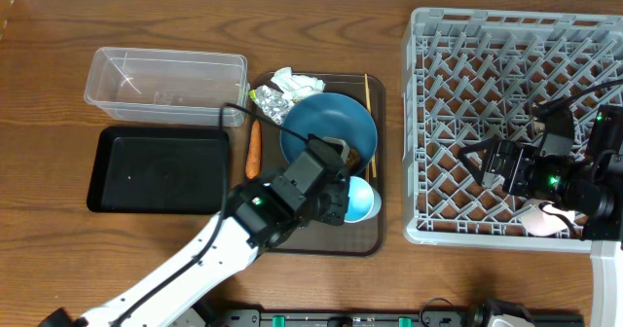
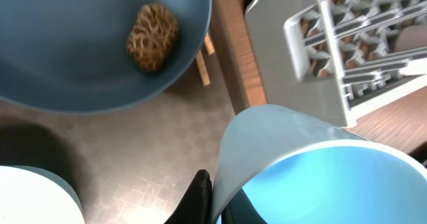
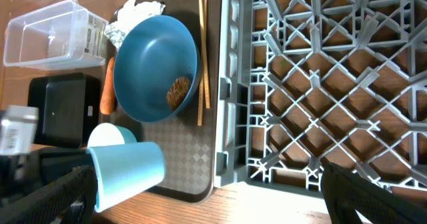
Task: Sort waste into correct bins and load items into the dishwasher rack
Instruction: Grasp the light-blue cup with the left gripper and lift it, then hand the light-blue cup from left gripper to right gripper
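Note:
My left gripper (image 1: 343, 193) (image 2: 217, 199) is shut on the rim of the light-blue cup (image 1: 366, 202) (image 2: 313, 171) (image 3: 127, 171) and holds it tilted over the brown serving tray (image 1: 375, 232). The white bowl (image 2: 30, 197) (image 3: 107, 135) sits beside the cup, hidden under my arm in the overhead view. The blue plate (image 1: 321, 123) (image 3: 150, 61) holds the brown food lump (image 1: 351, 157) (image 2: 153, 36) (image 3: 177, 91). The carrot (image 1: 253, 150), foil (image 1: 272, 101), white paper (image 1: 295, 81) and chopsticks (image 1: 367, 93) lie around the plate. My right gripper (image 1: 487, 162) (image 3: 210, 197) is open and empty over the rack (image 1: 428, 93).
The clear tub (image 1: 165, 82) and the black tray (image 1: 161, 168) sit left of the serving tray. A pale pink thing, perhaps the pink cup (image 1: 545, 218), lies in the rack's near right corner, partly behind my right arm.

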### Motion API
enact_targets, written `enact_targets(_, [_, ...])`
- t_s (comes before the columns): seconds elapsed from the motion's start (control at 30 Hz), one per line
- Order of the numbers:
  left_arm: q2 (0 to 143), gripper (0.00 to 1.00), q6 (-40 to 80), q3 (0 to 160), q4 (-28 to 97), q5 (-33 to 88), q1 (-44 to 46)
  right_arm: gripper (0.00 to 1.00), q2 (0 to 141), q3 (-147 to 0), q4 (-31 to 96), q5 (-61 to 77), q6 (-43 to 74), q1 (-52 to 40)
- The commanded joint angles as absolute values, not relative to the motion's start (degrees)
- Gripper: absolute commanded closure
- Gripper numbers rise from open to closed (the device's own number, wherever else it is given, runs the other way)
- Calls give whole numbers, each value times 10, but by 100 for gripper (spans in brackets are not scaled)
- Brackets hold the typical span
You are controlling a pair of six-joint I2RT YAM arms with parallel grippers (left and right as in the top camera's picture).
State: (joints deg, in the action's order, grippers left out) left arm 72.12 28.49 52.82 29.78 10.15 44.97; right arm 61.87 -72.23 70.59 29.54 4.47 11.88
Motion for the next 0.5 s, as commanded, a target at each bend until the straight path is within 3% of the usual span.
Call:
enact_targets(0.0, [699,94,280,540,300,110,432,1,618,-729,708,294,36,112])
enact_targets(0.47, [678,94,270,540,288,355,256,1,618,-729,700,406,-29,40])
